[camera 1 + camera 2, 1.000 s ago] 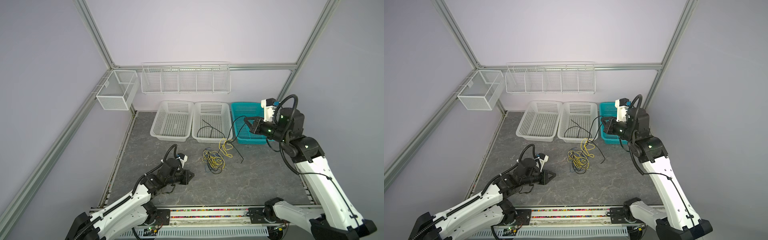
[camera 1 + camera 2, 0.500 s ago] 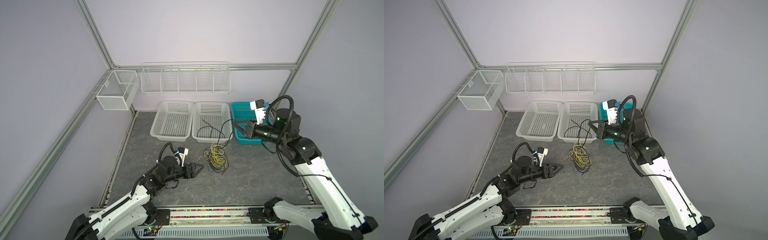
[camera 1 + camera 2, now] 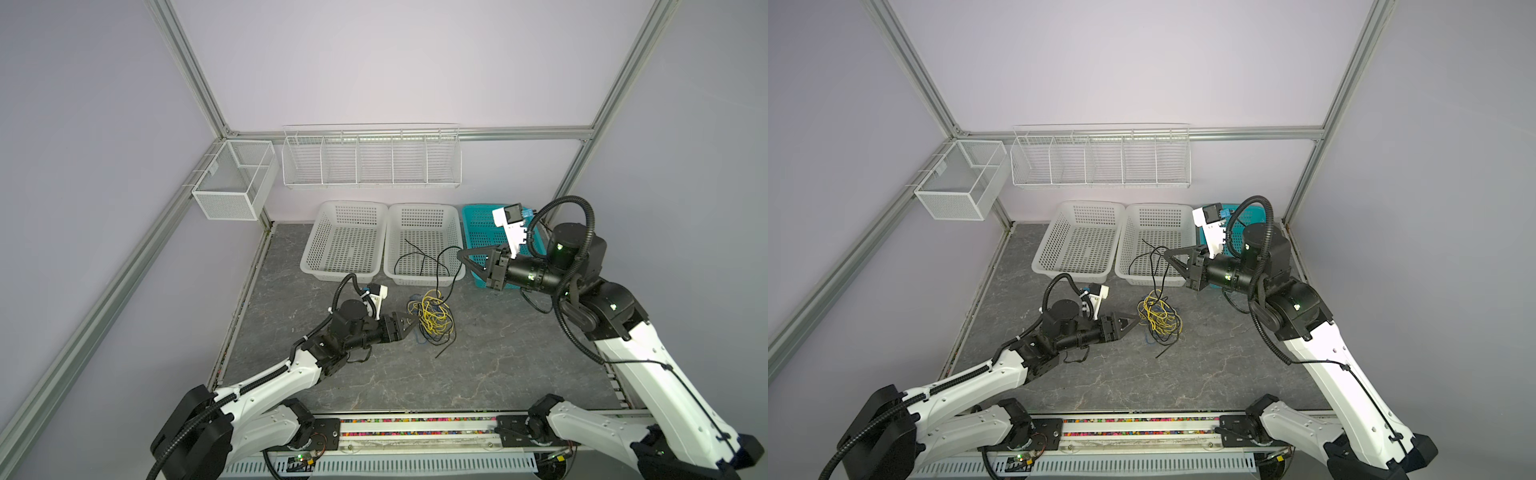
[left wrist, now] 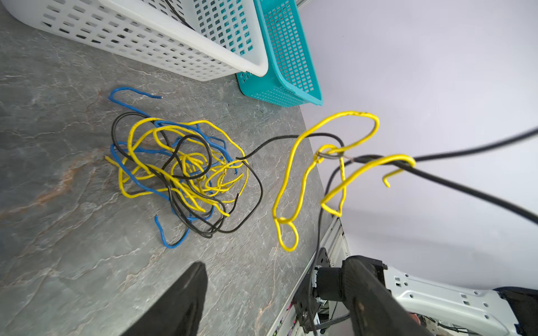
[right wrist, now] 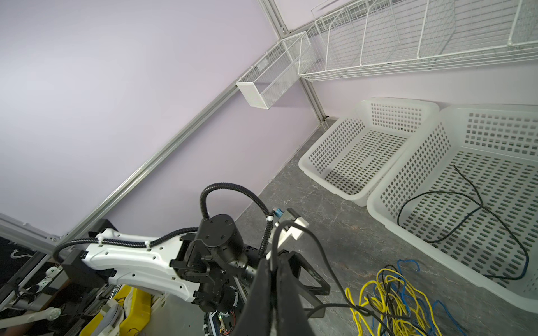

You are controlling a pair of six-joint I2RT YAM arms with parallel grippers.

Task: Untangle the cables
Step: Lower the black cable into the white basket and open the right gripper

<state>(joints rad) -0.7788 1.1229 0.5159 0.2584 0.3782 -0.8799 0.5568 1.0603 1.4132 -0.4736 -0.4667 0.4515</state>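
Observation:
The cables point(image 3: 432, 320) point(image 3: 1158, 318) lie as a yellow, blue and black tangle on the grey table, seen close in the left wrist view point(image 4: 180, 171). My left gripper point(image 3: 409, 322) point(image 4: 276, 261) is open just left of the tangle, with nothing between its fingers. My right gripper point(image 3: 459, 254) point(image 5: 272, 261) is shut on a black cable point(image 5: 279, 232) above the front right corner of the middle basket. That cable runs down into the tangle. A yellow loop point(image 4: 334, 151) hangs lifted on the raised black cable.
Three baskets stand along the back: a white one point(image 3: 340, 276), the middle white one point(image 3: 415, 280) and a teal one point(image 3: 478, 216). A wire rack point(image 3: 372, 160) and a mesh box point(image 3: 232, 178) hang on the walls.
My left gripper has opened and moved right, up to the tangle. My right gripper, still shut on the black cable, has moved left over the middle basket's corner.

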